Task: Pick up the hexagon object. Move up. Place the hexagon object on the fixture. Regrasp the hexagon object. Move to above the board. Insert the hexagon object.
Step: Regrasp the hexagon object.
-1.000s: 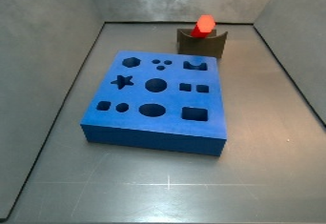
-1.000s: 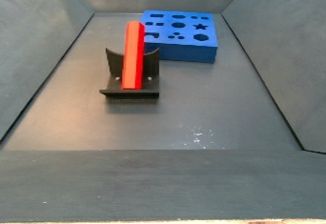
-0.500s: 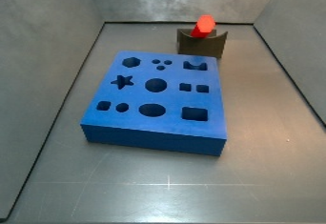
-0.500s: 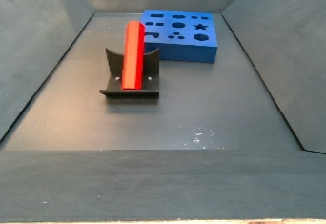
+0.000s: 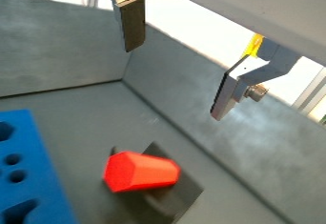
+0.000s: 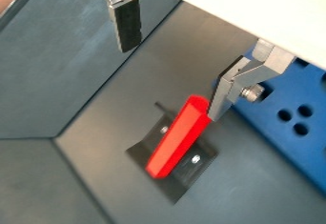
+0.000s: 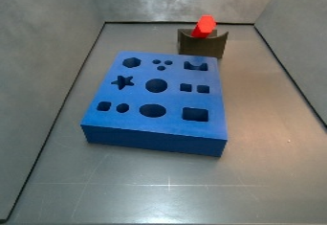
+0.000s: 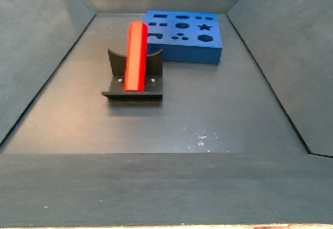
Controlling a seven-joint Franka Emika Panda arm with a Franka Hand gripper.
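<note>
- Nothing has shifted in either side view since a second ago: the hexagon object, fixture and board sit where they were.
- The gripper (image 6: 176, 58) shows only in both wrist views, high above the floor, its silver fingers (image 5: 132, 22) spread wide with nothing between them.
- Open grey floor (image 8: 196, 126) surrounds the fixture (image 8: 131, 85); the bin walls (image 7: 57, 4) rise well apart from it.
- The board (image 7: 160, 100) lies flat, separate from the fixture, with its cut-outs unoccupied.
- The hexagon object (image 8: 135, 54), a bright red elongated prism, leans propped on the fixture, its lower end near the base plate and its upper end raised above the bracket.
- In a side view, only its red end (image 7: 205, 25) shows above the dark block (image 7: 204, 44).
</note>
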